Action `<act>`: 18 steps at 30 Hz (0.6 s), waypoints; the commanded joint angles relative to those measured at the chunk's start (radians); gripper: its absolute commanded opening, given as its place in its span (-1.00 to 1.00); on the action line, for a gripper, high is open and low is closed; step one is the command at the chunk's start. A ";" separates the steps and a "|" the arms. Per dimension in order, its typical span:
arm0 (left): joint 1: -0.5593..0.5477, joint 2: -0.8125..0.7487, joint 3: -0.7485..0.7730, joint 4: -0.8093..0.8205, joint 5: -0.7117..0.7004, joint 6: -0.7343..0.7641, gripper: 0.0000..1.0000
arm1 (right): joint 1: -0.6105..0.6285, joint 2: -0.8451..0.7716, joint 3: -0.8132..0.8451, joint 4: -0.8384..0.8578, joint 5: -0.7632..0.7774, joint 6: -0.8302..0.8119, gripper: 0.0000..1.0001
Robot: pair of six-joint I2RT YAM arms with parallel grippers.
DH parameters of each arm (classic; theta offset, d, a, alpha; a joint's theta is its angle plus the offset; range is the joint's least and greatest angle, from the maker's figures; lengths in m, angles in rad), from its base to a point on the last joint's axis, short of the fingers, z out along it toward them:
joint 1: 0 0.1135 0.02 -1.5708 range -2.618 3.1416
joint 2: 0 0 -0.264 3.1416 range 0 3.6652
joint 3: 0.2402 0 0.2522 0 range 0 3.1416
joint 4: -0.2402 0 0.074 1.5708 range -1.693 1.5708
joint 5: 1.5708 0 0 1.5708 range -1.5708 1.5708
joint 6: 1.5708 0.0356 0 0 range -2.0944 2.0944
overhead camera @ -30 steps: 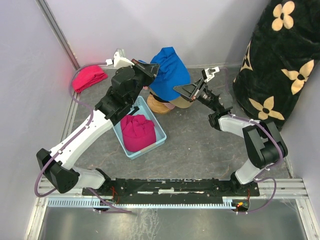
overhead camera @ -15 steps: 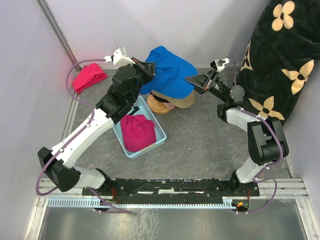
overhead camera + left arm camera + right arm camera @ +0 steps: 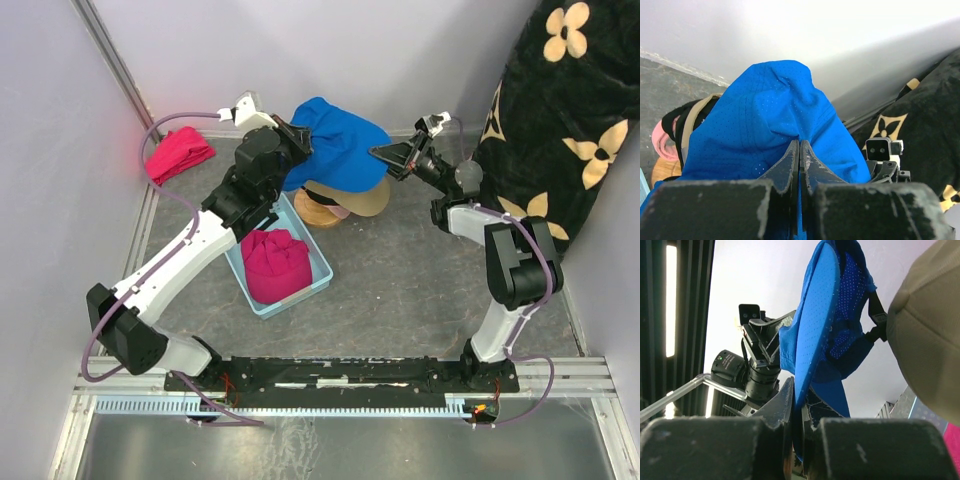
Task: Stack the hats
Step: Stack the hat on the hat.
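A blue cap (image 3: 335, 145) hangs between both grippers above the stack at the back. My left gripper (image 3: 290, 140) is shut on the fabric of its crown (image 3: 770, 115), jaws pressed together (image 3: 800, 145). My right gripper (image 3: 388, 155) is shut on its brim (image 3: 815, 315), which runs up between the jaws (image 3: 799, 390). Under the blue cap, a tan cap (image 3: 368, 200) tops the stack, with black (image 3: 677, 120) and pink (image 3: 662, 145) caps below it. A magenta cap (image 3: 272, 262) lies in a light blue bin (image 3: 318, 275).
A round-topped wooden stand (image 3: 315, 213) carries the stack. A red-pink cloth bundle (image 3: 180, 153) lies at the far left by the wall. A large black blanket with cream flowers (image 3: 565, 120) fills the right side. Walls close in the back and left.
My right gripper has moved up and toward the far wall with the brim. The blue cap has gone from hanging upright to spread out over the stack. The left gripper has shifted slightly.
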 commanded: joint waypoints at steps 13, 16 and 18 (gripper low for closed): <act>0.017 -0.035 -0.008 0.283 -0.205 0.293 -0.95 | -0.005 0.190 0.359 0.071 0.075 0.064 -0.79; 0.017 -0.037 -0.039 0.340 -0.227 0.335 -0.95 | 0.016 0.241 0.410 0.071 0.071 0.066 -0.80; 0.017 -0.032 -0.045 0.364 -0.236 0.366 -0.95 | 0.023 0.263 0.438 0.071 0.071 0.069 -0.80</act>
